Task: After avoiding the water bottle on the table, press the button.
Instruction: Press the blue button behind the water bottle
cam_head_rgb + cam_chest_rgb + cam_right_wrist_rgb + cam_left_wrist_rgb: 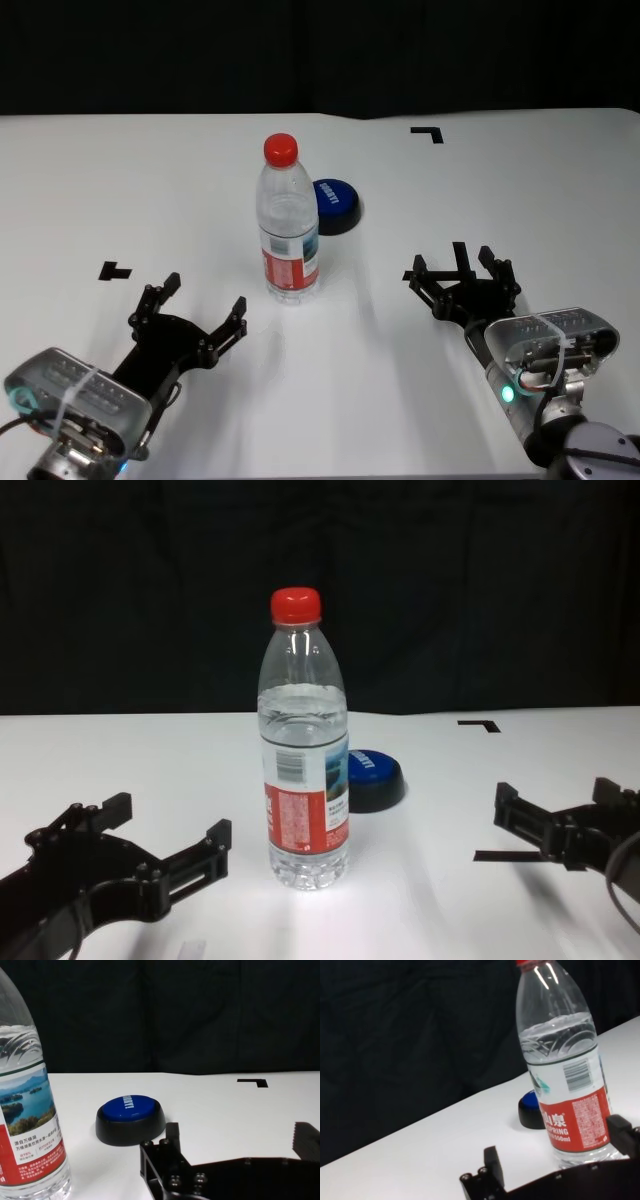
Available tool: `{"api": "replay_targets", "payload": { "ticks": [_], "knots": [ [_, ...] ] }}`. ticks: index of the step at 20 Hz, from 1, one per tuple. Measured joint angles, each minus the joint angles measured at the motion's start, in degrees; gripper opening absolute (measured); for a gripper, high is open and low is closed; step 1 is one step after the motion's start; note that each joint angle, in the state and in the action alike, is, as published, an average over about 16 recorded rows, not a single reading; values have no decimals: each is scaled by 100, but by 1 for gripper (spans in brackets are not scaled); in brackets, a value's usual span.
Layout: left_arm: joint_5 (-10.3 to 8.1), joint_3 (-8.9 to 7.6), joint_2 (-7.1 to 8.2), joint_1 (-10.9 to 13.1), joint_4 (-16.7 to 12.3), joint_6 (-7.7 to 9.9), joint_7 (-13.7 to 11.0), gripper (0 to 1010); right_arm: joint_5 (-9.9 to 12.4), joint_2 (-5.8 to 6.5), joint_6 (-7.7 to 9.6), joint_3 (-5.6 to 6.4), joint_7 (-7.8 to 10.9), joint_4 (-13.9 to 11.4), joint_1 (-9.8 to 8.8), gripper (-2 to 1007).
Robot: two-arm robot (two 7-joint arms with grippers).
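Large flat white table [120, 180] with small black tape marks: bears every item listed, one L-shaped black tape corner mark [428, 132] toward 1 o'clock from the bottle in the head view. Left gripper [190, 318], black, multi-fingered: low at the near edge, at about 8 o'clock from the bottle, fingers spread wide and holding nothing, well apart from the bottle. Right gripper [462, 276], same build: at about 4 o'clock from the bottle, fingers likewise spread wide and empty, palm facing the far side. Tall clear plastic water bottle [287, 222] with red screw cap and red, white and blue label: upright near the table's middle, mostly full. Low round dome button [335, 205], blue top with white lettering on a black base: just behind the bottle at its 1 o'clock, partly hidden by it; whether the two touch cannot be told. Handling note, as a judgement: the press has not begun; the right gripper has the open lane, since its wrist view shows the button unobstructed with the bottle off to one side. Approach from the 4 o'clock side, keep clear of the bottle's shoulder, come down on the dome's centre, and press straight down so the base does not skid into the bottle.
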Motion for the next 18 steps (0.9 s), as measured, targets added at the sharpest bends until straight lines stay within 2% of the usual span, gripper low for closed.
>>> {"api": "replay_targets", "payload": {
  "ticks": [18],
  "knots": [
    [-7, 0, 13, 0, -7, -2, -8, 1003, 0, 0, 0, 0, 0, 0, 0, 1003]
  ]
}}
